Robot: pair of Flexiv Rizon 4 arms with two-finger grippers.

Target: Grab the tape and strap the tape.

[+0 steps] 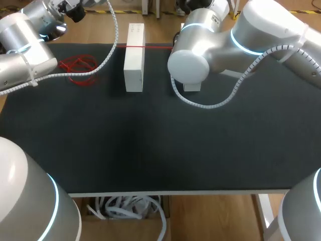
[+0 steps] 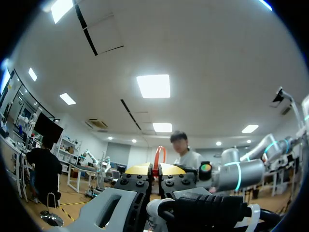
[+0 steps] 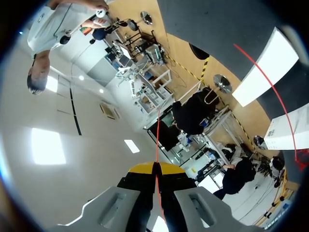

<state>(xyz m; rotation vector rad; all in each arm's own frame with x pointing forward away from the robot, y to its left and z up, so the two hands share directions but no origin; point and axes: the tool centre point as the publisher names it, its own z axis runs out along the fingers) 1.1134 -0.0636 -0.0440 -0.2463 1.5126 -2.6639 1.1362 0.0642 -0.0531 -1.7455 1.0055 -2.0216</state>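
Observation:
A thin red tape (image 1: 145, 46) runs taut across the top of the tall white box (image 1: 134, 57) at the table's far side. Its loose end lies in a tangle (image 1: 77, 68) left of the box. In the left wrist view my left gripper (image 2: 155, 169) is shut on the red tape (image 2: 158, 153), which loops up from between the yellow tips. My right gripper (image 3: 155, 167) is shut on the red tape (image 3: 157, 137) too, a fine line leading away from its tips. Both grippers are hidden in the head view.
A second tall white box (image 1: 192, 86) stands right of the first one, half hidden under my right arm's elbow (image 1: 188, 65). My left arm (image 1: 27, 50) comes in at the far left corner. The black table mat (image 1: 160, 140) spreads toward the front edge.

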